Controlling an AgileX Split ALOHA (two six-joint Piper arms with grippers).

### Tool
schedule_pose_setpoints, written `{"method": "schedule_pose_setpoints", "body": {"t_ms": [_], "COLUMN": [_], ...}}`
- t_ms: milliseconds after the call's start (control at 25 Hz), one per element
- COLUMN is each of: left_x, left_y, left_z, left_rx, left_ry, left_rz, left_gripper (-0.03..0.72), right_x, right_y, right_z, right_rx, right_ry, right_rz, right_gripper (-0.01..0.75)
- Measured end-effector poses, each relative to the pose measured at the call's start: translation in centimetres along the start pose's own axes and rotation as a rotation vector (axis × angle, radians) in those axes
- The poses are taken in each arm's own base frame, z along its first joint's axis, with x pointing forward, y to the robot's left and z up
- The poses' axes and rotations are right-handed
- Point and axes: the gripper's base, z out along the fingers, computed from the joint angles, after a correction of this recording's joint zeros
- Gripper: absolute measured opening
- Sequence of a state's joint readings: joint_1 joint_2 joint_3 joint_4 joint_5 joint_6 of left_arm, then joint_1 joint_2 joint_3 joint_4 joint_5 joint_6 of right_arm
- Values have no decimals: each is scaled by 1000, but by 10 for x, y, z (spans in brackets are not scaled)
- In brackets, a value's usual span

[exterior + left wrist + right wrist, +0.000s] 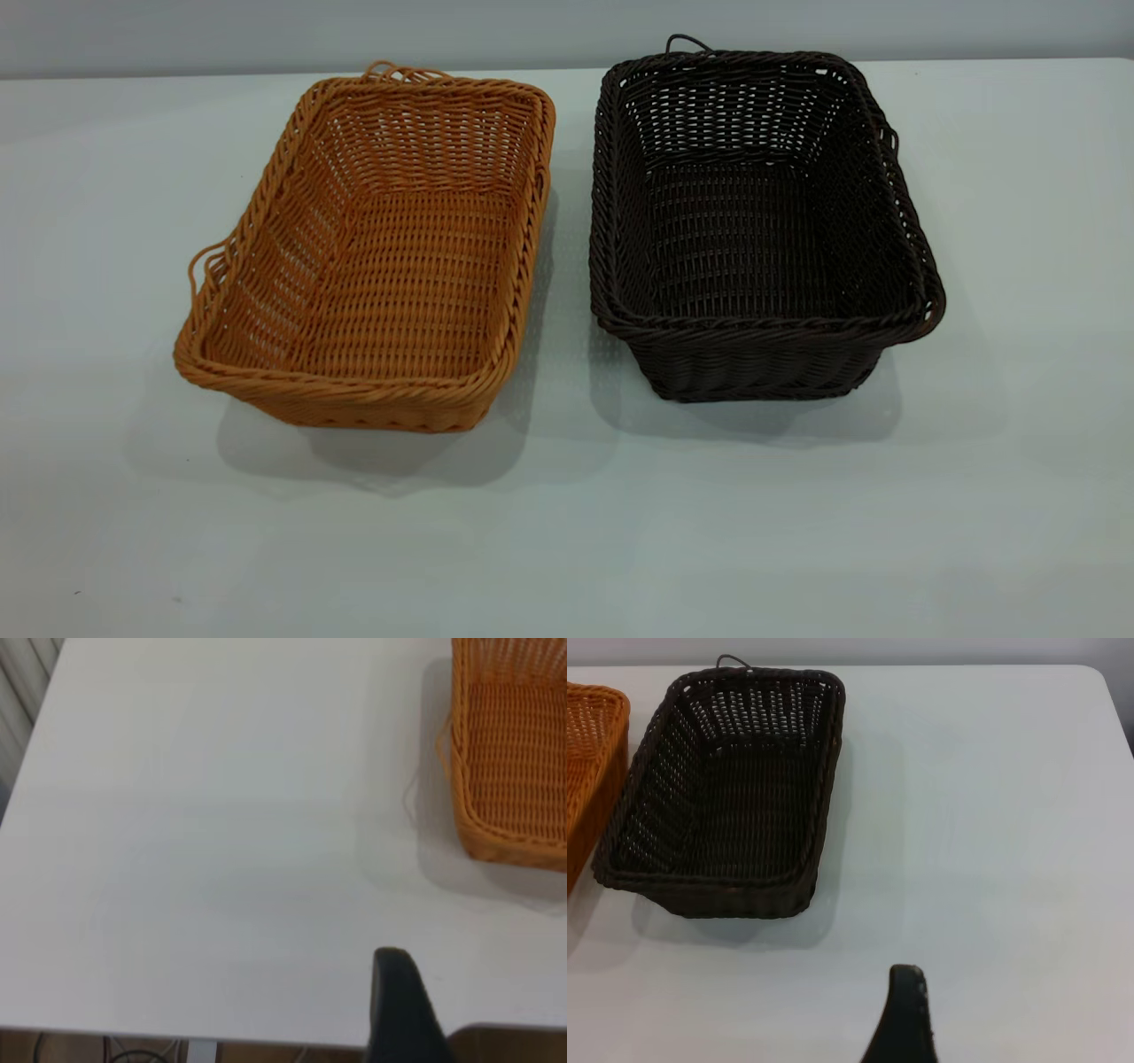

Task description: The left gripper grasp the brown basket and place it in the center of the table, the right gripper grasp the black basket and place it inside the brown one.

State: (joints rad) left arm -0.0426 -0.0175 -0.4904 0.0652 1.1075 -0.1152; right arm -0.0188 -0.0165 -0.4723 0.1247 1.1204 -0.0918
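The brown basket (381,257) stands empty on the table (567,532), left of centre. The black basket (753,230) stands empty beside it on the right, a narrow gap between them. Neither gripper shows in the exterior view. In the left wrist view a black part of the left gripper (400,1010) sits above the table's near edge, well away from the brown basket (514,753). In the right wrist view a black part of the right gripper (906,1019) hovers over bare table, apart from the black basket (726,788).
The table's edge (177,1035) runs close under the left gripper, with floor and cables below it. A corner of the brown basket (589,753) shows next to the black one in the right wrist view. Bare table lies in front of both baskets.
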Motion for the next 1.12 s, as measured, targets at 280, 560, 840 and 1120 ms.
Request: {"method": "schedule_pose_setpoints", "body": {"t_ms": [280, 560, 840, 1120], "left_x": [0, -4, -45, -82], "left_y": [0, 0, -7, -20], "left_z": [0, -1, 37, 106], "left_rx": [-2, 0, 3, 49], "left_ry": [-5, -6, 170, 267], "left_rz": [0, 6, 143, 160], "left_gripper": [395, 401, 505, 552], "right_x": [0, -5, -29, -53], "right_y": [0, 3, 12, 19], "right_z": [0, 5, 47, 114], "right_rx": [1, -41, -202, -392], "right_ry": [-1, 26, 272, 401], "right_rz": [-1, 53, 120, 186], "right_gripper": [561, 576, 631, 628]}}
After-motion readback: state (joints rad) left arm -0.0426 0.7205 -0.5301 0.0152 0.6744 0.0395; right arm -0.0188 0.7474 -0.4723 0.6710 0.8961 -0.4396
